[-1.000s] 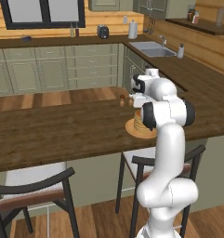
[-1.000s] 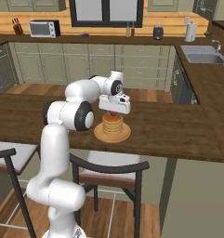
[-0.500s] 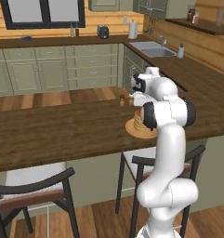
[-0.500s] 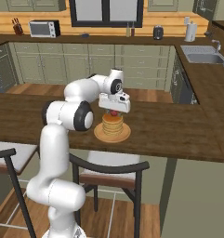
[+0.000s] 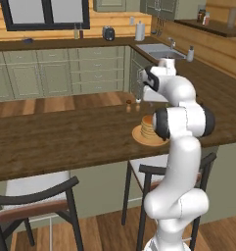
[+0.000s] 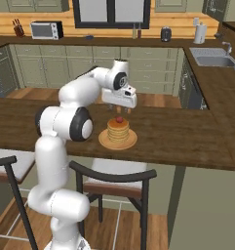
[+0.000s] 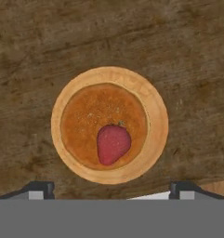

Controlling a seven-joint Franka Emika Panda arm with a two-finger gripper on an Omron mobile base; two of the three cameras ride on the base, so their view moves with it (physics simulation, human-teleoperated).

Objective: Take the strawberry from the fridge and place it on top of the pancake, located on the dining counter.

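Strawberry [image 7: 113,143] lying on pancake [image 7: 104,125], orange plate [image 7: 156,122] on dark wooden bench [image 7: 178,51], pincer [image 6: 121,108] above, spread wide, holding nothing.

Kitchen interior, rendered. Green-grey cabinets [image 6: 89,66] beneath a dark back counter; dark-framed window [image 6: 113,12] above on a warm wood wall. Microwave [image 6: 44,30] at left, sink [image 6: 212,60] at right corner. Wood-plank floor [image 5: 56,103]. Dark-framed stools [image 6: 116,183] with pale seats in foreground.
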